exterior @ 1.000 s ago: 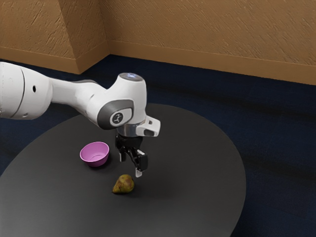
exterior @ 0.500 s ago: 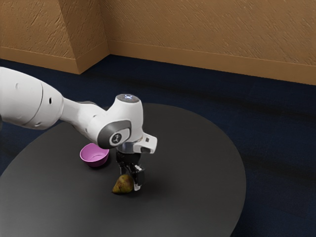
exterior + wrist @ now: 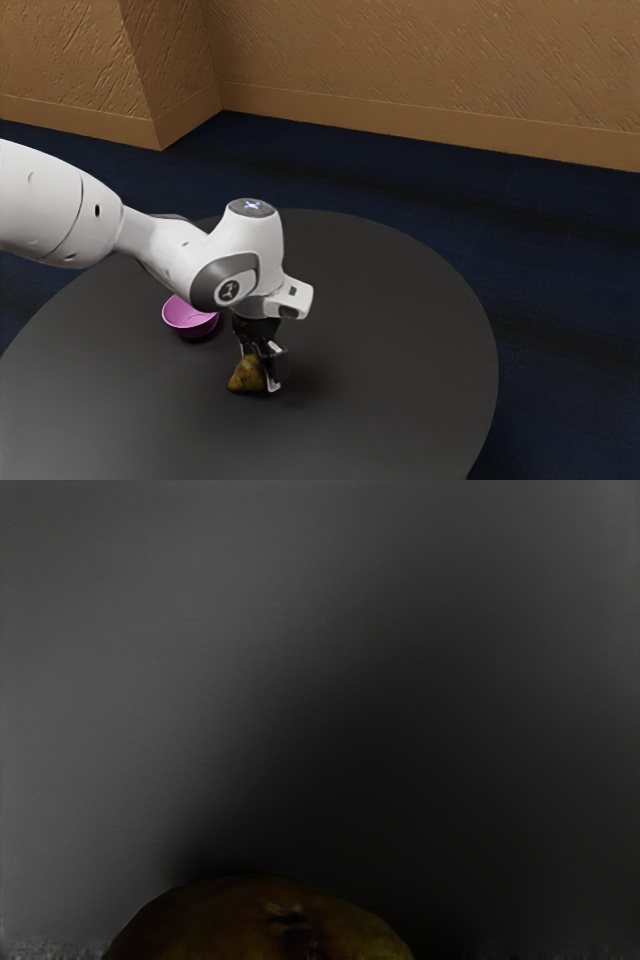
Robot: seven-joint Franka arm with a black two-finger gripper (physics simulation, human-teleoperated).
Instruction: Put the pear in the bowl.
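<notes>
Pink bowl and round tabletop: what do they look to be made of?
The pink bowl looks like smooth plastic with a soft sheen, going by its even colour and thin rim, though glazed ceramic is possible. The round tabletop seems to be laminate or painted board, matte to satin: it is uniformly dark, with soft shading and no visible grain.

We count one arm (image 3: 150, 240), one gripper (image 3: 257, 372), two fingers (image 3: 274, 383), one table (image 3: 390, 340), one bowl (image 3: 186, 322) and one pear (image 3: 243, 377). We also count one floor (image 3: 450, 210) and three wall faces (image 3: 400, 60). In the wrist view we again find one pear and one table, the same ones, so neither number grows.
</notes>
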